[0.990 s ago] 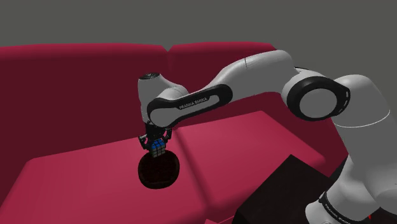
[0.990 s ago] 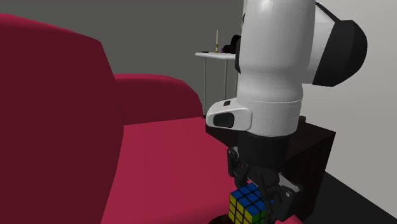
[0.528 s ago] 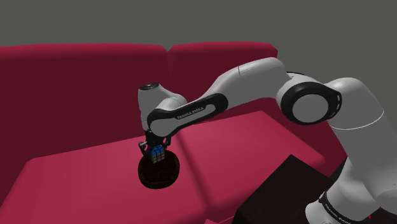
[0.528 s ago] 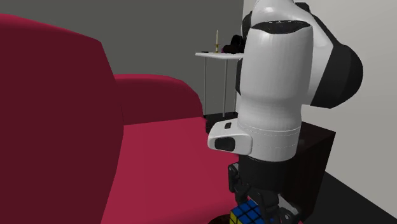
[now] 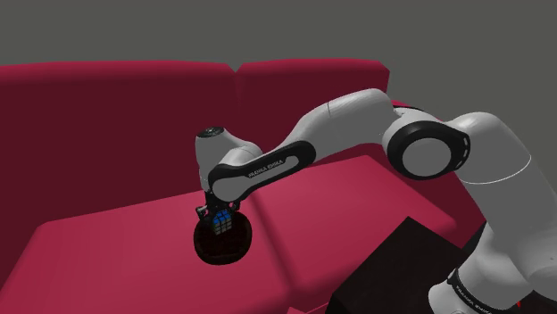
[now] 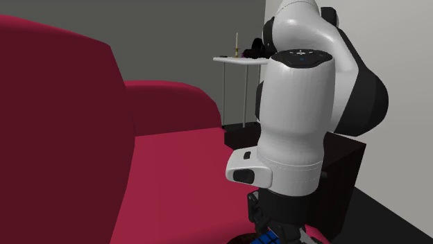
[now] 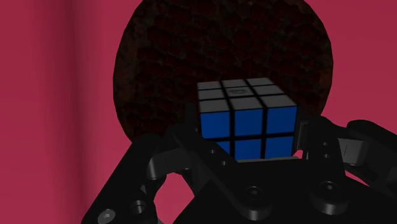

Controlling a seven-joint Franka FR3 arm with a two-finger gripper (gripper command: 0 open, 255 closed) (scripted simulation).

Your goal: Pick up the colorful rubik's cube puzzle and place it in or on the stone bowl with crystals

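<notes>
The cube (image 7: 248, 121), its blue face and a dark shaded face turned to the wrist camera, sits between the two black fingers of the tool (image 5: 220, 219), which are closed against its opposite sides, so the cube is gripped rather than resting free. It lies directly over the dark, rough-textured bowl (image 5: 223, 253): in the wrist view it falls wholly inside the bowl's round outline, offset from the bowl's centre, and in the shoulder view it sits low at the bowl's mouth, close to the rim. Whether the cube's underside already touches the bowl's interior cannot be told. The bowl stands on the seat cushion of a red sofa (image 5: 116, 254). The white arm (image 5: 344, 120) reaches over the bowl from its dark stand (image 5: 402, 268), which is set well apart from the bowl. The step in hand is judged to be placement, with the pick-up done and the carry complete. The next move calls for any small remaining descent into the bowl, then parting the fingers so that the cube settles inside, followed by a straight lift clear of the rim.
</notes>
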